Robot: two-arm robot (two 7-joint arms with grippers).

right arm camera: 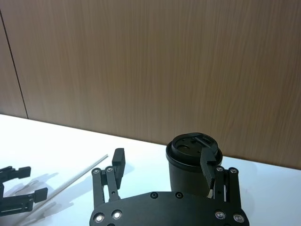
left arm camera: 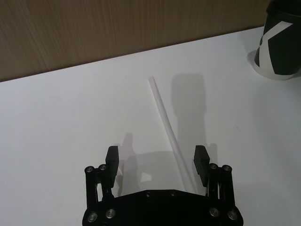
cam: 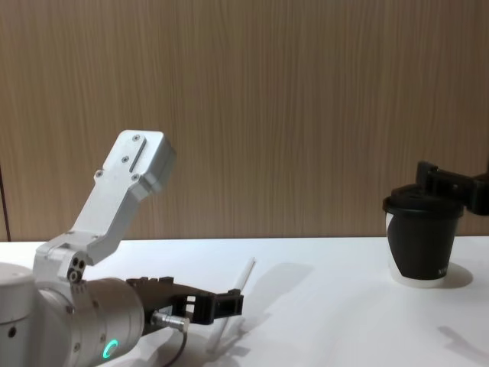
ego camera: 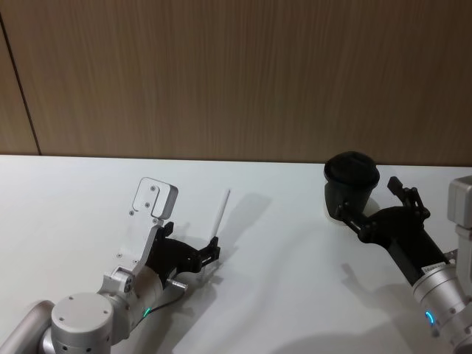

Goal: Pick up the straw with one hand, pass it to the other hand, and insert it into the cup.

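The left gripper [left arm camera: 156, 157] sits low over the white bench [ego camera: 74, 221] on the robot's left, its two black fingers [left arm camera: 112, 155] spread wide apart and holding nothing. The straw [left arm camera: 167, 122] lies flat on the bench, its near end running in between those open fingers, much closer to one finger than to the other. Whether that finger touches it cannot be told. From there the straw points away from the robot toward the wood-panelled wall [ego camera: 221, 74], its far end free on the bench.

On the robot's right the cup [ego camera: 352, 184] stands upright on the bench near the back edge, black lid on, with its white side patch facing the left arm. It is well apart from the straw. The right gripper [right arm camera: 162, 160] is up at the cup's rim with its jaws also apart — one finger [right arm camera: 207, 162] lies against or just in front of the lid's edge, and the other stands clear beside the cup with bench showing between them. It is not clamped on the cup. The silver-grey wrist of each arm carries a small glowing ring.
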